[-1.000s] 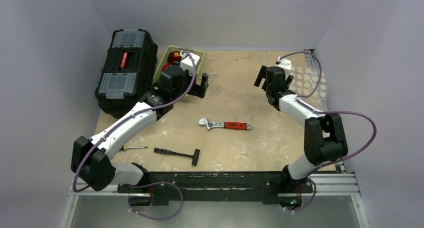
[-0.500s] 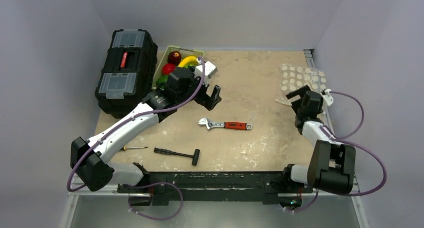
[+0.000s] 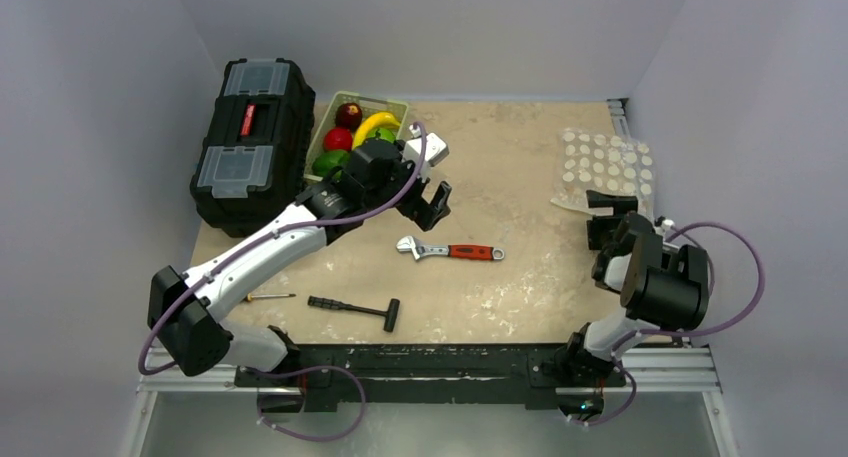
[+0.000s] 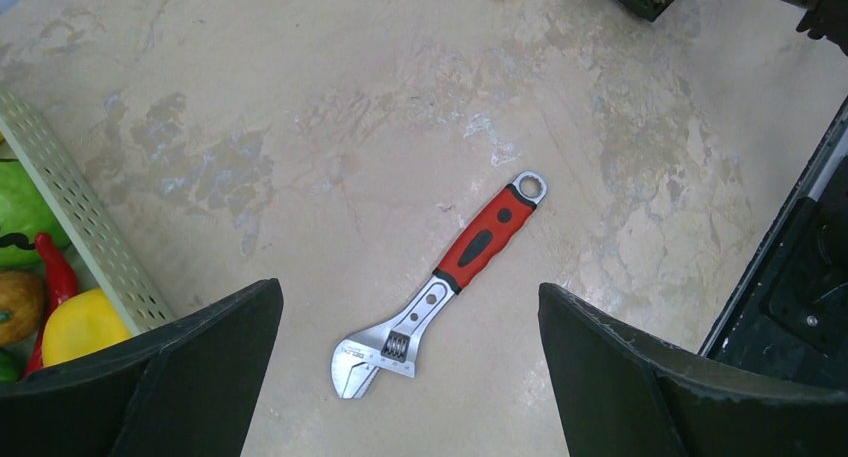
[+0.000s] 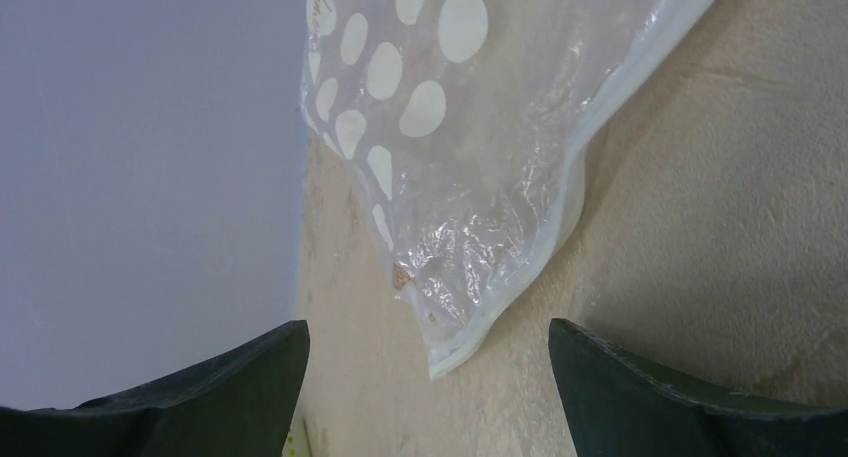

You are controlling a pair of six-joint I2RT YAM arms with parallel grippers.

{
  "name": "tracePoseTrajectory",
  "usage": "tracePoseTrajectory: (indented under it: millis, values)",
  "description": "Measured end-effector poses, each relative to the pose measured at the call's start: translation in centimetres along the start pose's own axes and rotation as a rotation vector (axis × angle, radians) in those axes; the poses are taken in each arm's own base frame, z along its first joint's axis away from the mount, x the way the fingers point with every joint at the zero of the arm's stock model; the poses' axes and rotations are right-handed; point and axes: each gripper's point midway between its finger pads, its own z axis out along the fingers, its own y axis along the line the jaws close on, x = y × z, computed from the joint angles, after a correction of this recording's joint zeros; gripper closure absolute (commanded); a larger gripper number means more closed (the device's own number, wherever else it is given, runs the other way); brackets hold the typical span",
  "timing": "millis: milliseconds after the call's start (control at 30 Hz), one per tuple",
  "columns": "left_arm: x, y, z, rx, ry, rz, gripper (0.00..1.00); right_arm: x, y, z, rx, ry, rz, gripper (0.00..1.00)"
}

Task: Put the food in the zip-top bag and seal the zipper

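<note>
Food (image 3: 352, 135) (red, yellow and green pieces) lies in the pale green basket (image 3: 400, 106) at the far left of the table (image 3: 500, 297), beside a black toolbox (image 3: 250, 137); the zip-top bag (image 3: 605, 162), white-dotted, lies flat at the far right. Left claw (image 4: 405, 289): spread, gripping nothing, above the red-handled wrench (image 4: 470, 257) at mid-table. Right claw (image 5: 425, 327): spread, gripping nothing, just on the near side of the bag's corner.

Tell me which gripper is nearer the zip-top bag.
Right. The right gripper hangs open at the near corner of the zip-top bag; the left gripper is far off to the left, over the wrench near the basket.
</note>
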Motion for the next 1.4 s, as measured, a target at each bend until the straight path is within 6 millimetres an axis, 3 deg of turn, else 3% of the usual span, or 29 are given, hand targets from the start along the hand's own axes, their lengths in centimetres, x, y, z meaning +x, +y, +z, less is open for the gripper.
tracePoseTrajectory:
  millis: [167, 300, 467, 533, 567, 733, 933, 1067, 1133, 1267, 1333, 1400]
  values:
    - [0.3, -0.1, 0.6, 0.008, 0.017, -0.004, 0.00, 0.3, -1.1, 0.7, 0.000, -0.008, 0.101, 0.11]
    - [0.9, -0.2, 1.2, 0.020, 0.041, -0.008, 0.01, -0.1, -0.8, 1.9, 0.006, -0.014, 0.134, 0.17]
    - [1.4, -0.4, 1.6, 0.033, 0.065, -0.012, 0.02, -0.5, -1.0, 3.8, 0.009, -0.026, 0.136, 0.67]
    - [1.5, -0.4, 1.6, 0.033, 0.069, -0.012, 0.02, -0.2, -1.6, 4.0, 0.005, -0.024, 0.143, 0.97]
    - [1.5, -0.4, 1.6, 0.033, 0.070, -0.012, 0.02, 0.0, -2.0, 4.1, 0.003, -0.019, 0.144, 1.00]
    - [1.5, -0.4, 1.6, 0.033, 0.073, -0.012, 0.02, 1.0, -2.6, 4.4, -0.035, 0.012, 0.151, 1.00]
    - [1.4, -0.4, 1.5, 0.032, 0.075, -0.012, 0.03, 1.3, -0.3, 3.7, -0.080, 0.033, 0.028, 1.00]
    - [1.4, -0.3, 1.4, 0.029, 0.074, -0.012, 0.03, 3.5, 4.4, 3.1, -0.070, 0.046, -0.211, 1.00]
    - [1.3, -0.2, 1.4, 0.021, 0.073, -0.010, 0.03, 5.6, 8.6, 2.9, -0.083, 0.039, -0.375, 1.00]
    - [1.2, 0.2, 1.3, 0.001, 0.070, -0.002, 0.04, 9.8, 13.9, 1.6, -0.098, 0.038, -0.621, 1.00]
    - [1.1, 0.5, 1.2, -0.014, 0.067, 0.001, 0.04, 11.9, 14.3, 0.2, -0.089, 0.054, -0.741, 1.00]
    - [1.0, 0.8, 1.1, -0.033, 0.065, 0.013, 0.04, 13.6, 13.5, -1.1, -0.065, 0.082, -0.830, 1.00]
